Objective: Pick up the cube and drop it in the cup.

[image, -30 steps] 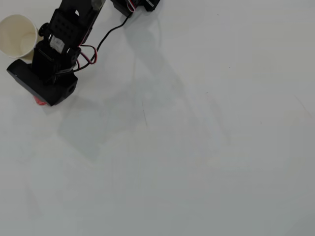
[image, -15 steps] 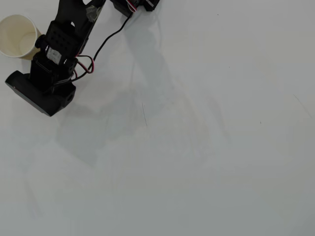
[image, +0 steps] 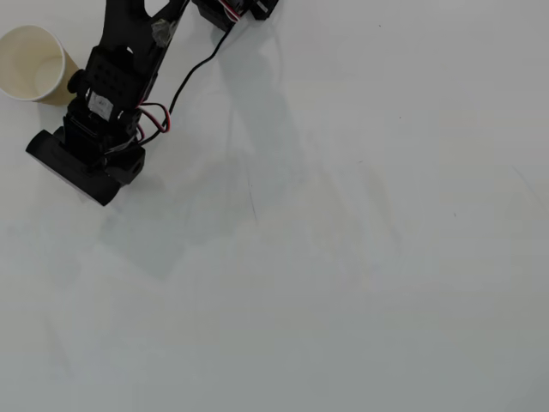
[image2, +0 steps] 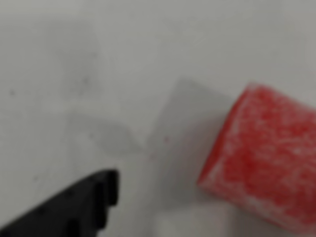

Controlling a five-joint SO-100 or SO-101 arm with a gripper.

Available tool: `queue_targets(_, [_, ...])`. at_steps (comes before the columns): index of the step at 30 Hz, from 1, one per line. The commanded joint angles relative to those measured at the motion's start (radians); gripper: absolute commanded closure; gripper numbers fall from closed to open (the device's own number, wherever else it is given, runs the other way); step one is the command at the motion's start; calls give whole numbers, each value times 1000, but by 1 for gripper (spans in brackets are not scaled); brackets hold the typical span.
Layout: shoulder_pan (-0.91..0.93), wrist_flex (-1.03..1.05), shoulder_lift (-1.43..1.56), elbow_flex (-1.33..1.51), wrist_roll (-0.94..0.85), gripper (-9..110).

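Observation:
The cube (image2: 261,158), red with whitish speckles, fills the right side of the wrist view and lies on the white table. One black finger (image2: 94,197) comes in from the lower left, with a strip of bare table between it and the cube. The other finger is out of frame. In the overhead view the gripper (image: 73,167) sits at the upper left under the arm's black body, which hides the cube. The cream cup (image: 34,64) stands upright just up and left of the arm, with nothing visible in it.
The arm's base (image: 236,9) and its black and red cables (image: 184,73) lie at the top edge of the overhead view. The white table (image: 343,257) stretches to the right and below the arm.
One second ago a sliver of red showed below the gripper; it is covered now. The gripper head has shifted slightly, first down and left, then back to the right.

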Motion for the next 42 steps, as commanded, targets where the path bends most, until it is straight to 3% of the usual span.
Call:
queue_targets(1, [34,-66,25,-126,-18,55])
queue_targets(42, [94,-161,-77,-178,-25,58])
